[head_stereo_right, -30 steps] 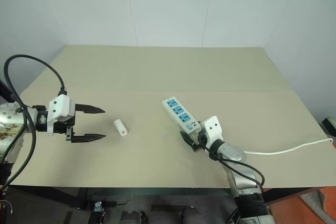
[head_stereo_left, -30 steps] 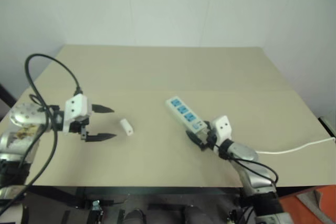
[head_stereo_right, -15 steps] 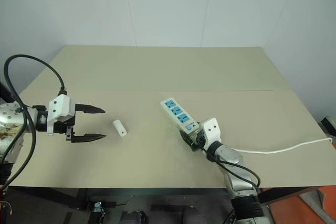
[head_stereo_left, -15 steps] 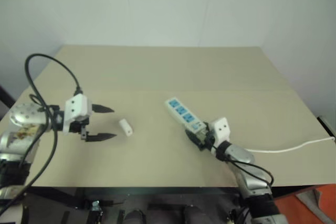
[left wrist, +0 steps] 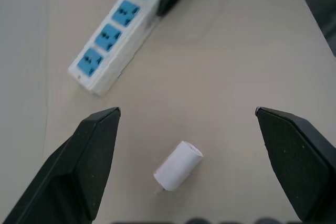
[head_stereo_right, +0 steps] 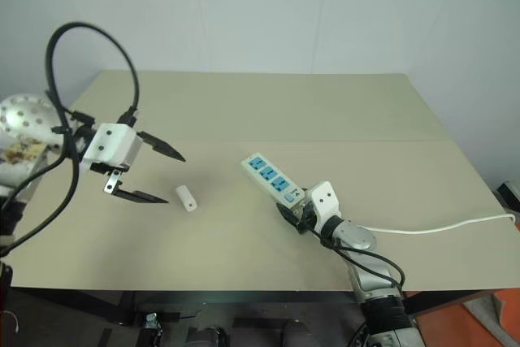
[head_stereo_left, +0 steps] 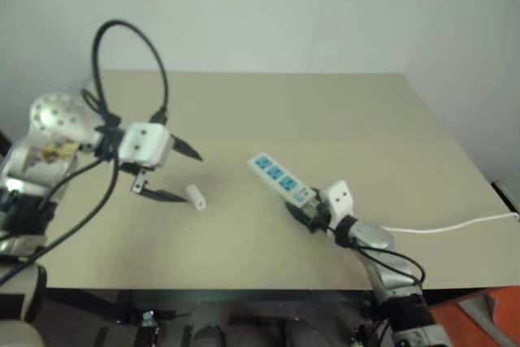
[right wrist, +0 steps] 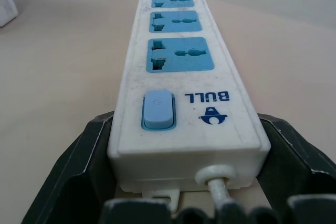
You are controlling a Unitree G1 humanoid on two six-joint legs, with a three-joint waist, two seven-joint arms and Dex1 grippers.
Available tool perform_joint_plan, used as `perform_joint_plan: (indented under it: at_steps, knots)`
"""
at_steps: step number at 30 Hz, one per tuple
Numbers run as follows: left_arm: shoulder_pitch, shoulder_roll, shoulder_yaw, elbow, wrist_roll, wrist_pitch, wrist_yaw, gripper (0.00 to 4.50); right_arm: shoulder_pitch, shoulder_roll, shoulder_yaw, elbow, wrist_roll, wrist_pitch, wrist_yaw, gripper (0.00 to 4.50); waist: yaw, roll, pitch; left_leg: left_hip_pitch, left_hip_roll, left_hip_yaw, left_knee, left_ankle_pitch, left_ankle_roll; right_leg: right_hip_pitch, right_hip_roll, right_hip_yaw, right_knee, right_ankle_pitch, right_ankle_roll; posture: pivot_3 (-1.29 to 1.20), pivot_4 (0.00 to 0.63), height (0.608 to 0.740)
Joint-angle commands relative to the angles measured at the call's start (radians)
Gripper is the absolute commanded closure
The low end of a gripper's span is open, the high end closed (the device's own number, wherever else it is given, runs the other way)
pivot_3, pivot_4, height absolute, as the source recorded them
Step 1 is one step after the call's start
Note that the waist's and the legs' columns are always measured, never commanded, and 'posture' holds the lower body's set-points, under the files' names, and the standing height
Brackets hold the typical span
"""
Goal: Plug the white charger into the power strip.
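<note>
The left gripper (head_stereo_right: pixel 158 175) hangs above the table (head_stereo_right: pixel 244 103) with its 2 black fingers spread wide and nothing between them, just left of the white charger (head_stereo_right: pixel 187 198), which lies on its side. The charger looks small, light, stiff and smooth, so I judge it can slip or roll; it is best taken across its round body, near the middle. Further right lies the power strip (head_stereo_right: pixel 272 180), a long rigid bar with 3 blue socket faces turned up. The right gripper (head_stereo_right: pixel 294 214) holds its cord end, fingers closed on both sides, and this should steady the strip.
</note>
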Motion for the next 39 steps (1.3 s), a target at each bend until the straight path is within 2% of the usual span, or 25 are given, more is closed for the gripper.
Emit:
perform_joint_plan:
  at_steps: [1, 5, 7, 12, 15, 21, 27, 31, 39]
  knots:
    - [-0.176, 0.016, -0.242, 0.111, -0.027, -0.252, -0.008, 0.00, -0.018, 0.002, 0.016, 0.033, -0.007, -0.017, 0.013, 1.08, -0.005, 0.000, 0.000, 0.000, 0.000, 0.000, 0.000, 0.000, 0.000, 0.000, 0.000, 0.001, 0.000, 0.000, 0.000, 0.00, 0.150, 0.740]
    - [-0.384, -0.015, -0.618, 0.236, -0.048, -0.420, -0.008, 0.00, -0.024, 0.010, 0.019, 0.039, -0.011, -0.014, 0.007, 1.08, -0.010, 0.000, 0.000, 0.000, 0.001, -0.001, 0.000, 0.000, 0.000, 0.000, 0.002, 0.002, 0.001, 0.000, 0.000, 0.00, 0.150, 0.740]
    - [-0.452, -0.056, -0.756, 0.319, -0.042, -0.498, -0.008, 0.00, -0.019, 0.012, 0.020, 0.031, -0.010, -0.012, 0.005, 1.08, -0.012, 0.000, 0.000, 0.000, 0.001, 0.000, 0.000, 0.000, 0.000, 0.000, 0.003, 0.003, 0.001, 0.000, 0.000, 0.00, 0.150, 0.740]
    - [-0.532, -0.232, -0.891, 0.593, -0.009, -0.684, -0.008, 0.00, -0.001, 0.006, 0.029, 0.009, -0.019, -0.002, -0.003, 1.08, -0.012, 0.000, 0.000, -0.001, 0.001, -0.001, 0.002, 0.000, 0.000, -0.001, 0.004, 0.003, 0.001, 0.000, 0.000, 0.00, 0.150, 0.740]
    - [-0.549, -0.292, -0.950, 0.690, 0.007, -0.758, -0.008, 0.00, 0.004, 0.000, 0.029, 0.001, -0.016, 0.003, -0.002, 1.08, -0.014, 0.000, 0.000, -0.002, 0.001, -0.001, 0.001, -0.001, 0.002, -0.001, 0.004, 0.004, 0.000, 0.000, 0.000, 0.00, 0.150, 0.740]
    - [-0.545, -0.378, -0.988, 0.824, 0.102, -0.891, -0.008, 0.00, 0.007, -0.002, 0.024, 0.007, -0.016, 0.010, -0.010, 1.08, -0.012, -0.001, 0.000, -0.003, 0.001, -0.001, 0.002, -0.002, 0.003, -0.001, 0.004, 0.004, 0.000, 0.000, 0.000, 0.00, 0.150, 0.740]
    - [-0.533, -0.435, -0.931, 0.914, 0.210, -0.956, -0.008, 0.00, 0.021, 0.001, 0.030, -0.001, -0.014, 0.011, -0.015, 1.08, -0.009, -0.001, 0.000, -0.002, 0.001, -0.001, 0.004, -0.002, 0.003, -0.001, 0.004, 0.005, 0.000, 0.000, 0.001, 0.00, 0.150, 0.740]
    - [-0.525, -0.471, -0.868, 0.953, 0.334, -0.992, -0.008, 0.00, 0.027, 0.002, 0.028, -0.009, -0.007, 0.018, -0.016, 1.08, -0.004, -0.001, 0.000, -0.003, 0.000, -0.001, 0.004, -0.002, 0.003, -0.001, 0.004, 0.005, 0.000, 0.000, 0.001, 0.00, 0.150, 0.740]
    - [-0.497, -0.499, -0.782, 0.964, 0.465, -0.974, -0.008, 0.00, 0.015, -0.009, 0.020, -0.003, -0.009, 0.022, -0.019, 1.08, -0.001, -0.001, 0.000, -0.002, 0.001, -0.001, 0.004, -0.002, 0.003, -0.001, 0.004, 0.005, 0.001, 0.000, 0.001, 0.00, 0.150, 0.740]
